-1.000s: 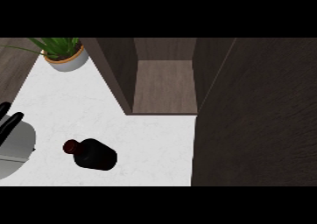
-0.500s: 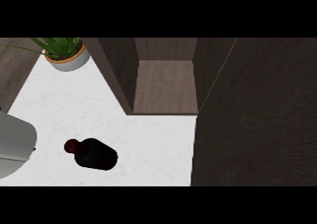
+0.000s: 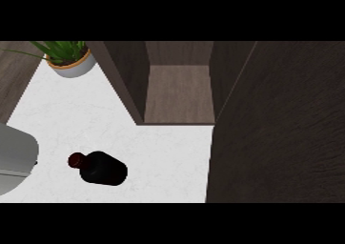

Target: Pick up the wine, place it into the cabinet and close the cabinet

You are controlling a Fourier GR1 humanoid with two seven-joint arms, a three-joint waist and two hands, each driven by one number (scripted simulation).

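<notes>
Counter top (image 3: 133, 138): white with faint grey marbled veining. Wine bottle (image 3: 103, 167): glossy black body with a soft pale sheen along its upper side; cap dark red. Cabinet (image 3: 177, 90): side walls dark brown, wood-grained; inner floor a lighter grey-brown with fine grain lines running near to far. Cabinet door (image 3: 284, 124), at the right: very dark brown, almost black, with a faint wavy grain. Potted plant (image 3: 68, 56), far left: green spiky leaves, pot white with an orange-tan rim. Strip of surface (image 3: 10, 86) at the far left: mid-brown wood grain. Appliance (image 3: 8, 162) at the left edge: light grey, with a thin dark seam line.
</notes>
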